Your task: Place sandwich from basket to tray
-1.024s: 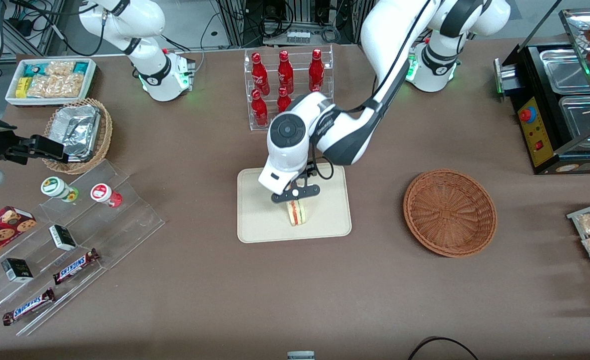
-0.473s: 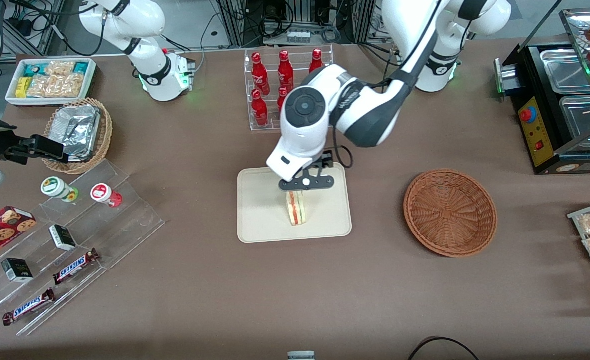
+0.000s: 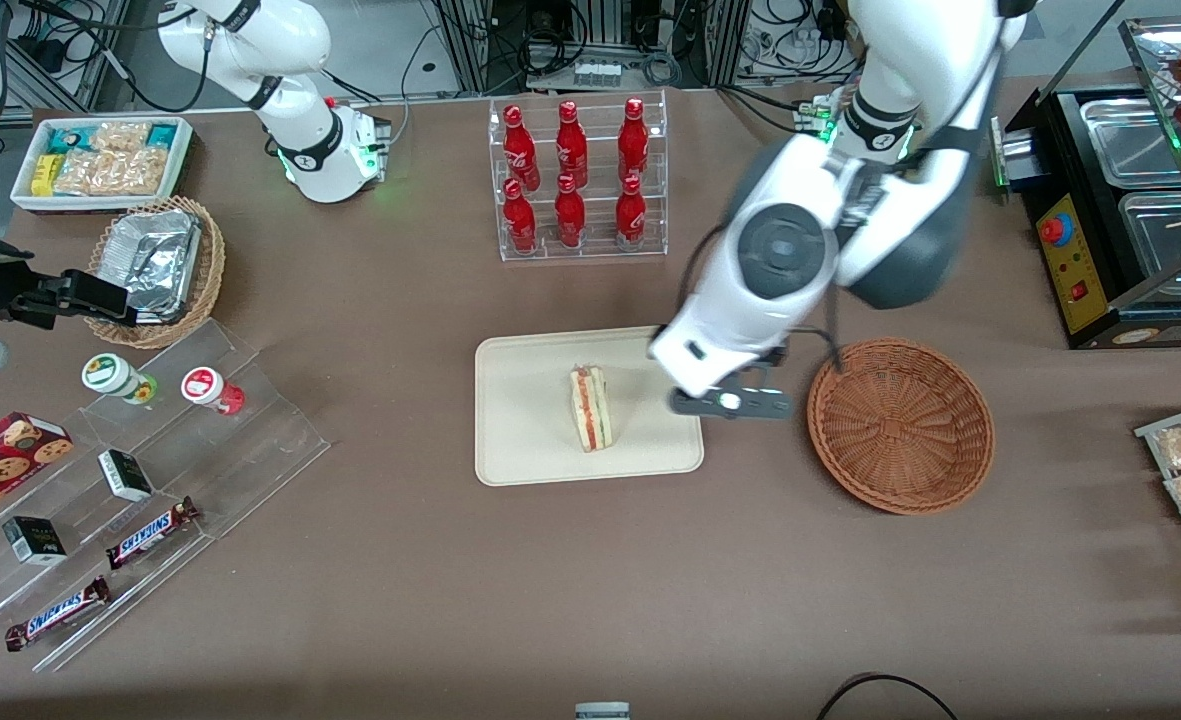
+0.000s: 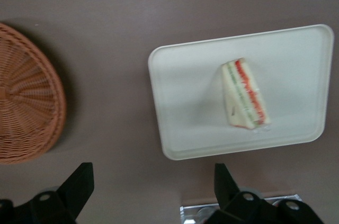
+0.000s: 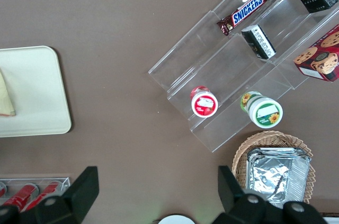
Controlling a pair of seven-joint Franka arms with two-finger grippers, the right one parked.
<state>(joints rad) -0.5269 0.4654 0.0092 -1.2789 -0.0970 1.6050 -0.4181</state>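
The sandwich (image 3: 590, 408) stands on the tray (image 3: 520, 450), resting on one bread face's edge with its striped red, pink and green cut side up, its long axis running from the edge of the tray nearer the front camera toward the bottle rack (image 3: 578, 180). The gripper (image 3: 730, 403) hangs above the bare table between the tray and the reddish-brown wicker basket (image 3: 900, 425), just off the tray's corner and apart from both; its fingers (image 4: 79, 184) are spread wide and carry nothing. From the gripper, the sandwich lies sideways toward the parked arm's end of the table, while the basket, with nothing in it, lies toward the working arm's end. By the look of it the placing is done and only the arm's retreat is left, a move that should carry it clear of the tray rather than back over the wedge, which looks easy to topple.

Readable writing: two chocolate bars (image 3: 153, 532) on the clear stepped display read SNICKERS. The red bottles carry white script too small to make out
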